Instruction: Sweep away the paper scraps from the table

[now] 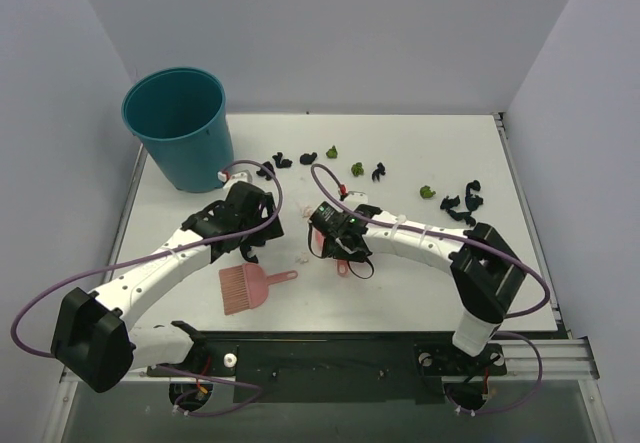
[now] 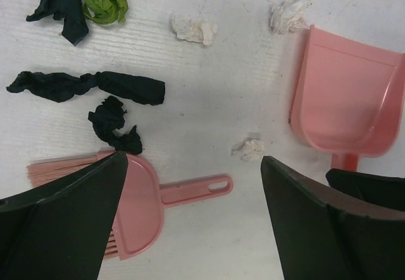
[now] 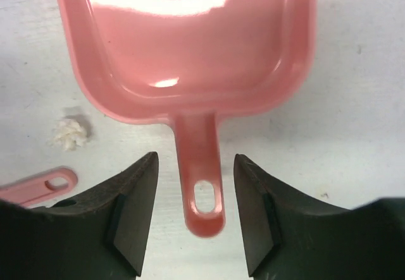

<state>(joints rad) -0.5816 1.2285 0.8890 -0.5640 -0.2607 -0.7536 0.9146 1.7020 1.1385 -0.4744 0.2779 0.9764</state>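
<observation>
Both grippers are empty right now. The left fingers (image 2: 69, 217) are spread wide above the pink brush (image 2: 142, 194), gripping nothing. The right fingers (image 3: 136, 217) are partly spread, straddling the handle of the pink dustpan (image 3: 190, 40) with a gap on either side, so no pinch. The paper scraps (image 1: 357, 169) lie scattered on the white surface (image 1: 420, 293), mostly toward its far side, with a few beside the brush.

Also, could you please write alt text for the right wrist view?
The right hand is open, fingers flanking the handle of the pink dustpan without touching it, on the white table. A white paper scrap and the tip of the pink brush handle lie at left.
</observation>
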